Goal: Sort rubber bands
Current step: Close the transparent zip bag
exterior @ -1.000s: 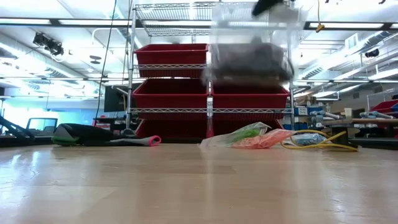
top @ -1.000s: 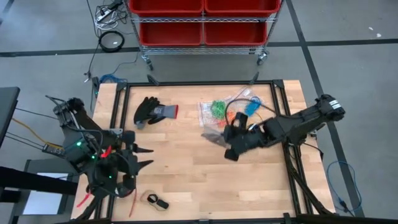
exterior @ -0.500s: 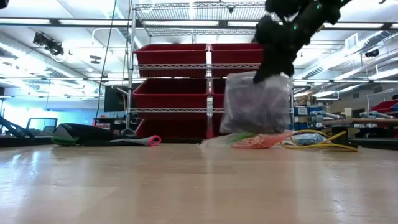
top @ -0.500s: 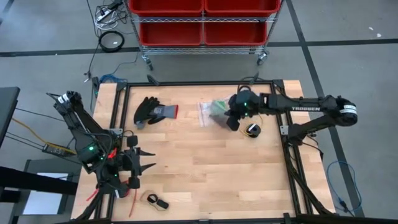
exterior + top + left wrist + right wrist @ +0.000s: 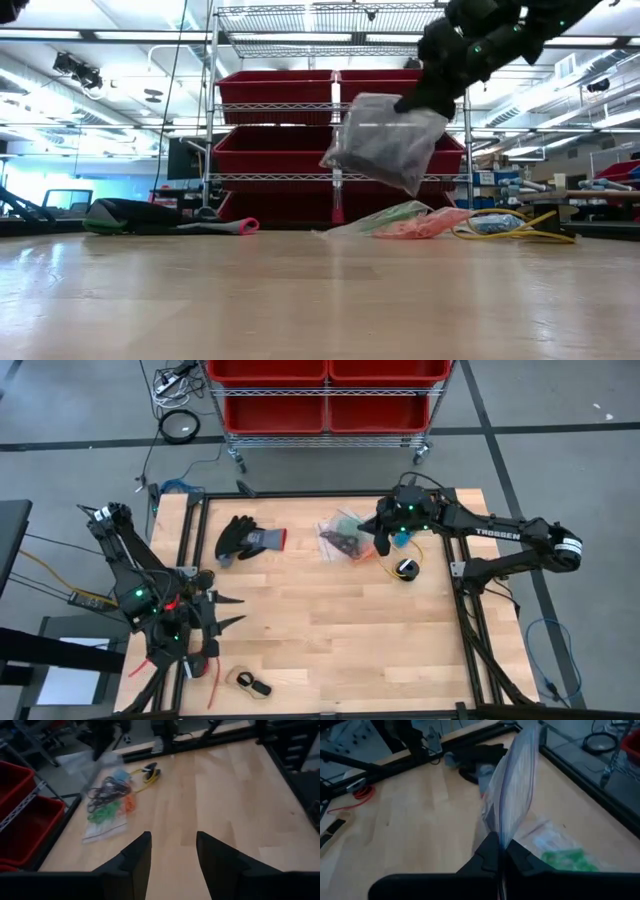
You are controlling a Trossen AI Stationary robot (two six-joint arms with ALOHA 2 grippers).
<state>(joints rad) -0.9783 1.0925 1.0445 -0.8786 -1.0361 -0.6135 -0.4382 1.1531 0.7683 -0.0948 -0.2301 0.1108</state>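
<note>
My right gripper (image 5: pixel 381 544) is shut on a clear plastic bag (image 5: pixel 385 140) of dark rubber bands, held in the air over the table's far middle. Beneath and beside it, bags of green (image 5: pixel 392 214), orange (image 5: pixel 432 222) and blue (image 5: pixel 496 222) rubber bands lie flat on the table; the left wrist view shows them as coloured heaps (image 5: pixel 107 802). My left gripper (image 5: pixel 226 614) stands open at the near left, with nothing between its fingers (image 5: pixel 134 860). My right gripper pinches the clear bag's upper edge (image 5: pixel 504 837) between its two fingers, close to one upper corner (image 5: pixel 425 108). The fingers come slanting down from the table's right side. The bag is lifted clear of the table and hangs tilted, its belly swung out sideways.
A black glove (image 5: pixel 245 538) lies at the far left. A small yellow and black coil (image 5: pixel 405 568) sits near the right rail, with a yellow cable (image 5: pixel 530 232) beside the bags. A small dark item (image 5: pixel 251 683) lies by the near edge. Red bins (image 5: pixel 325 390) stand beyond the table.
My right gripper, still shut on the clear bag, has swung from the table's middle toward the far edge and come down. The bag has swung with it: first hanging straight below the fingers, now tilted out to one side, clear of the table throughout.
</note>
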